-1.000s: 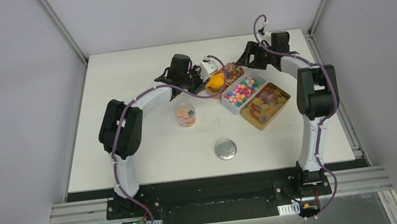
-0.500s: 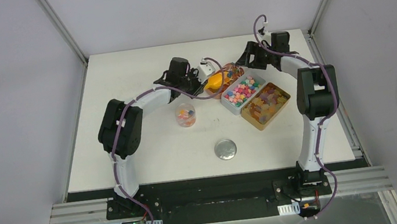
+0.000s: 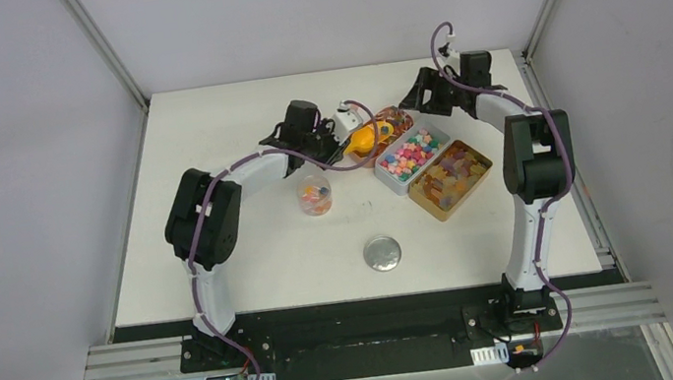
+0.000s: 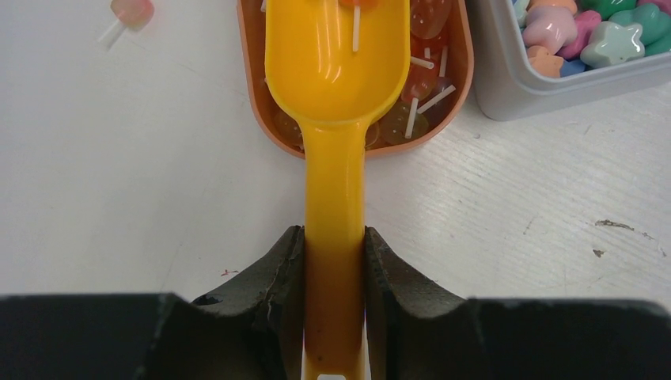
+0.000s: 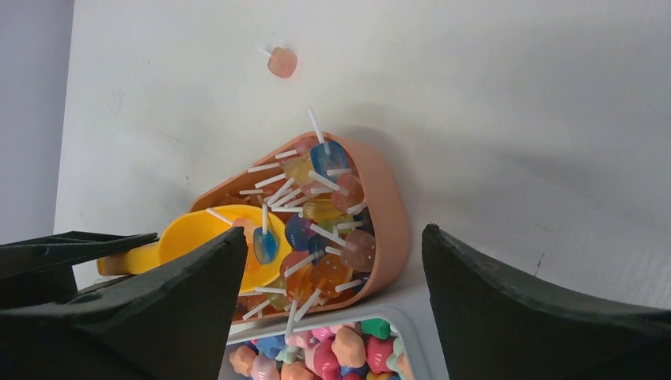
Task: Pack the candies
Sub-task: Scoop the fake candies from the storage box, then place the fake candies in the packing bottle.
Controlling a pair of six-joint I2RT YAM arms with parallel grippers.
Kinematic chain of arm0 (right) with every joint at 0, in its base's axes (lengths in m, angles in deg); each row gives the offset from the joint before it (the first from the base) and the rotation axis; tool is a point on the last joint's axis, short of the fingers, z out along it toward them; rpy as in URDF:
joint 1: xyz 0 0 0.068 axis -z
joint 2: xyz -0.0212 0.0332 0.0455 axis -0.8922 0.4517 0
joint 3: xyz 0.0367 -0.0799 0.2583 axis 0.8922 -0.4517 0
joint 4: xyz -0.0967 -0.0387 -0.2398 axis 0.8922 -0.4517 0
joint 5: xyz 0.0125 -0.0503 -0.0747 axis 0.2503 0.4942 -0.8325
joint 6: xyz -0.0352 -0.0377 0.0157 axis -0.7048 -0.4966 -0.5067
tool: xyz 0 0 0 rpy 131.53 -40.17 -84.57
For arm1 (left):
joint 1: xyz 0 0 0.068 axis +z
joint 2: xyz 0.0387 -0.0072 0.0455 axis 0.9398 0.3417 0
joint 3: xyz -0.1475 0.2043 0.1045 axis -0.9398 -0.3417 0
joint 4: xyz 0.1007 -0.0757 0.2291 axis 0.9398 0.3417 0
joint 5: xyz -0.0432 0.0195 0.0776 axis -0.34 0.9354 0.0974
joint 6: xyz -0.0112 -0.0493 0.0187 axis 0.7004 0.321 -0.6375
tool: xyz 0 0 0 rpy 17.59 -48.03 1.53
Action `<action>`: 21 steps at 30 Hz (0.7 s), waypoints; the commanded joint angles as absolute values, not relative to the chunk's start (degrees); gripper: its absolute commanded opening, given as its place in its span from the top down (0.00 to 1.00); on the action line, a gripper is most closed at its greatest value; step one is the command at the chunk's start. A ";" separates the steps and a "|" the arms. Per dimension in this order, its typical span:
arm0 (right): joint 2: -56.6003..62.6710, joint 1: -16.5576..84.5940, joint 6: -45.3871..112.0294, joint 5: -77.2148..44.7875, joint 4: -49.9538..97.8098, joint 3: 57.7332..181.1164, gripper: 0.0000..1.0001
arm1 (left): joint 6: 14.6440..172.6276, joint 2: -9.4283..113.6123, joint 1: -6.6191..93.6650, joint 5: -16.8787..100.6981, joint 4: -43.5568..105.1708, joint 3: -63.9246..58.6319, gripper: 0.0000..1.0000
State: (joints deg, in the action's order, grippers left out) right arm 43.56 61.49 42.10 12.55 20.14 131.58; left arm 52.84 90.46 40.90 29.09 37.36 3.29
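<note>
Candies (image 5: 316, 214) sit in trays (image 3: 398, 187) toward the worktop's (image 3: 252, 252) far right corner; you look mid-scoop, left gripper (image 4: 335, 241) clamped on the scoop (image 4: 336, 71) in the peach tray (image 4: 465, 79), right gripper (image 5: 334, 237) wide and empty, so next lift level toward the cup (image 3: 314, 195).

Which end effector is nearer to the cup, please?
Left: the left end effector, holding the scoop, is just behind the cup; the right end effector is farther, by the trays.

The left gripper (image 4: 333, 245) pulls back a little, leftward away from the peach tray (image 5: 393, 229). It draws the orange-yellow scoop (image 4: 335, 174) with it, so the scoop's bowl now lies flatter and more lengthwise over the tray's near-left end.
</note>
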 commanded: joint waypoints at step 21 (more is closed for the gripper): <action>27.10 60.00 43.76 12.27 16.60 129.12 0.04 | 55.20 72.85 42.42 33.38 37.40 -2.04 1.00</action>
